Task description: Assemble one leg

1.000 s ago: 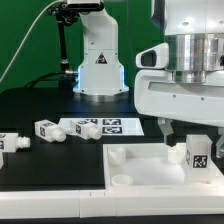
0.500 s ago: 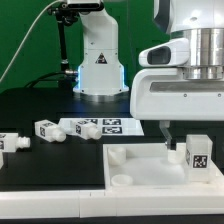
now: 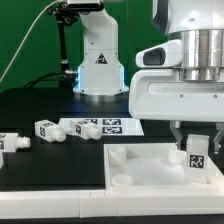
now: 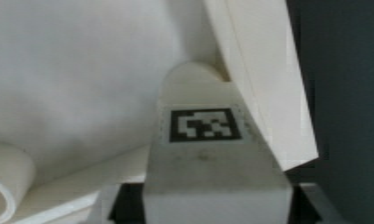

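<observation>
One small white square-sectioned plastic leg (image 3: 197,156) with a black-and-white tag on its face stands upright, long axis vertical, at the exterior view's right, over the large flat white square furniture panel with corner holes (image 3: 135,165). I cannot tell whether its lower end touches the panel, and its peg end is hidden from me. In the wrist view the leg (image 4: 209,160) runs straight away from the camera, tag facing me, with the panel's raised edge (image 4: 255,90) just beside it.

Much of the arm's white housing (image 3: 175,95) is cut off by the frame's top and right edges. The wrist picture is blurred, and I only make out dark strips at either side of the leg.

Dark fingers (image 3: 179,134) close around the leg's upper part, still closing on it from both sides.

Three more tagged white blocks (image 3: 48,130) lie on the black tabletop (image 3: 50,165) at the exterior view's left, near the marker board (image 3: 100,126), well apart from the upright leg.
</observation>
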`<state>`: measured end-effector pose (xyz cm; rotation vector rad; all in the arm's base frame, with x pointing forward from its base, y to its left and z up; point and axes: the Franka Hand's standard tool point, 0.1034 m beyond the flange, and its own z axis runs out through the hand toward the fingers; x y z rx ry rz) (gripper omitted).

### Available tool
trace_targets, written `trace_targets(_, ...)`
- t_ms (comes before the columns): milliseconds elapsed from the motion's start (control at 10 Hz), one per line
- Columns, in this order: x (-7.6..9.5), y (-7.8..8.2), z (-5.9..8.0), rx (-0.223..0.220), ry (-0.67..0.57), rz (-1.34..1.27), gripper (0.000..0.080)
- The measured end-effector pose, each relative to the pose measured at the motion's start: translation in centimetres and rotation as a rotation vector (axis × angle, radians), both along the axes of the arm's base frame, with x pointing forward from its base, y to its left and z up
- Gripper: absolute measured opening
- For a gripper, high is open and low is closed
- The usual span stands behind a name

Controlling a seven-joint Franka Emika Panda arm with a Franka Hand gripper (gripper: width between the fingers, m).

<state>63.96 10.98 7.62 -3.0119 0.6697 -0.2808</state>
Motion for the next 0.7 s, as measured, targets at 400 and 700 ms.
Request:
trace_targets(400, -0.19, -0.41, -0.04, 0.081, 0.009, -0.537, 0.0284)
trace_targets(700, -0.44, -0.53, -0.08, 0.209, 0.023, -1.083, 0.0285)
